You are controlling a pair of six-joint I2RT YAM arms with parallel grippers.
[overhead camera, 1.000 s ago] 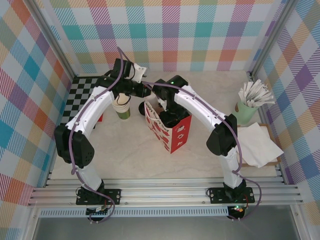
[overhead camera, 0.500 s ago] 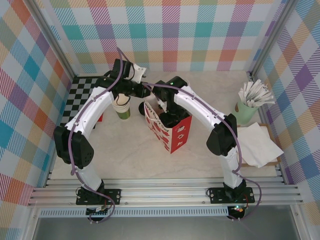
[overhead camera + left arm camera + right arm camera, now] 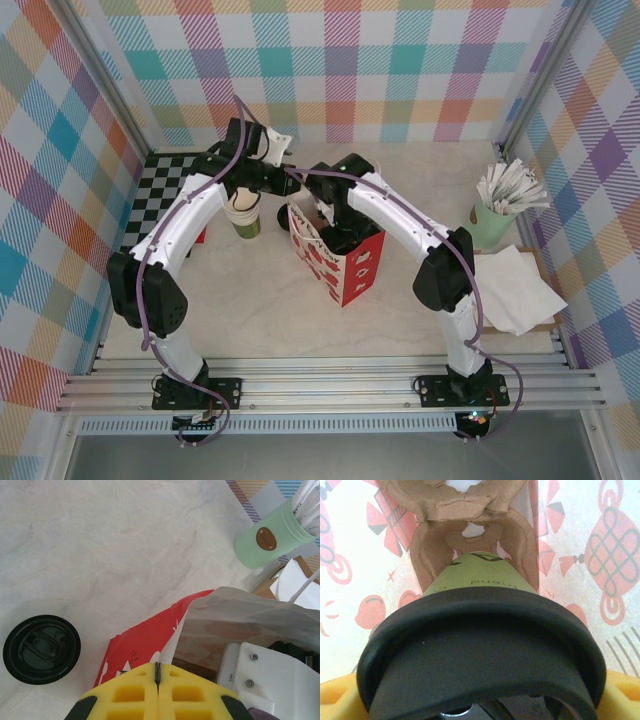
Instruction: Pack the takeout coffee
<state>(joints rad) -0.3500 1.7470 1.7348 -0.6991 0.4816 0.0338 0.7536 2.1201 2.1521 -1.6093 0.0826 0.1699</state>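
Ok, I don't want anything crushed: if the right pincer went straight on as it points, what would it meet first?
Probably the brown cardboard carrier inside the bag: the takeout coffee held in the right pincer aims into its cup well. How much gap remains is unclear.

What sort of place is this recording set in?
Probably a staged robot cell dressed as a coffee counter: plaid walls boxing in a marble-look table, with a lidded coffee, a red paper bag, a mint cup of sticks and napkins.
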